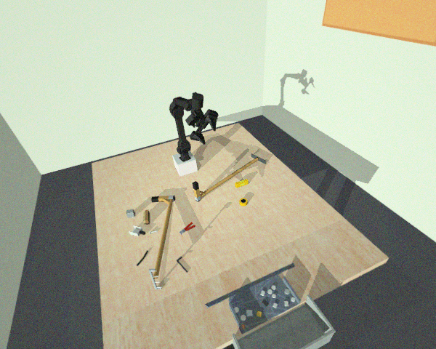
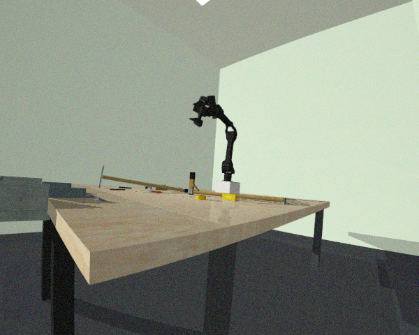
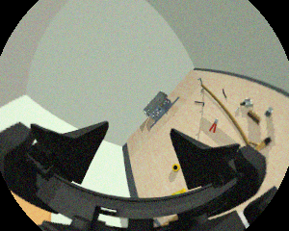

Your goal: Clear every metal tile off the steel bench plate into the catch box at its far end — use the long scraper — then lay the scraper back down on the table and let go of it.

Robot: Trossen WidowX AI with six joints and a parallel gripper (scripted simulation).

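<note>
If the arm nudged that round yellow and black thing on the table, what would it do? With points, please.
The yellow and black disc (image 1: 243,201) (image 2: 201,197) (image 3: 175,167) lies flat and low, so it would probably slide rather than tip. Stood on edge, its round outline might let it roll.
</note>
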